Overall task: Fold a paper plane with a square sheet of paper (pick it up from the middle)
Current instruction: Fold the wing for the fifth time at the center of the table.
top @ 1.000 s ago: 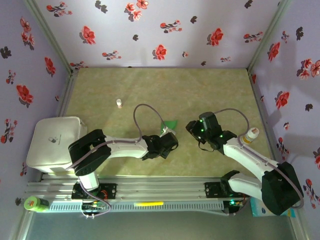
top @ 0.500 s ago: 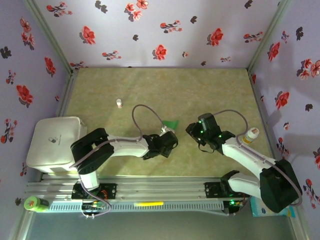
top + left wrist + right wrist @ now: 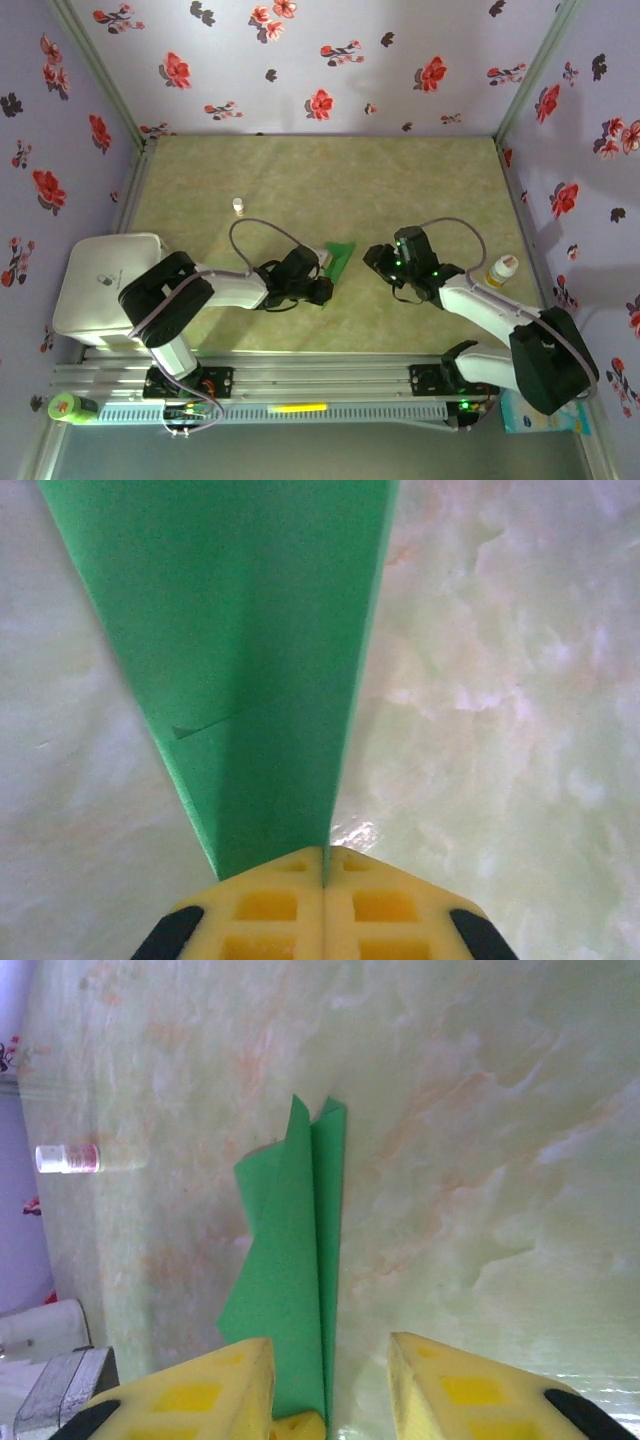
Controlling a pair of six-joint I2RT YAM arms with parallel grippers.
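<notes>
**Left arm drawn back, green wedge clamped at its narrow end**

Since a second ago the left arm has pulled toward the left of the overhead frame. Its elbow now sits closer to the white box (image 3: pixel 105 285), and its cable loop has swung left with it. The right arm has crept slightly left as well, toward the paper. The green paper (image 3: pixel 339 257) has changed outline: earlier a short patch, it now reads as a longer, narrower sliver just below the frame's centre.

On the left wrist camera the green paper (image 3: pixel 240 630) is a tapering wedge, broad at the top of the frame and narrowing to the bottom centre, with a short crease line across its lower part. On the right wrist camera the green paper (image 3: pixel 295 1260) shows two layers side by side along a lengthwise fold, lying on the marbled desk (image 3: pixel 480 1160) (a small white bottle (image 3: pixel 68 1158) lies at the left edge).

The left pincer (image 3: pixel 324 858) has its yellow tips pressed together, clamped on the wedge's narrow end. The right pincer (image 3: pixel 330 1360) stands apart, with the paper's lower end beyond its fingers (image 3: pixel 195 1395), nearer the left one.
</notes>
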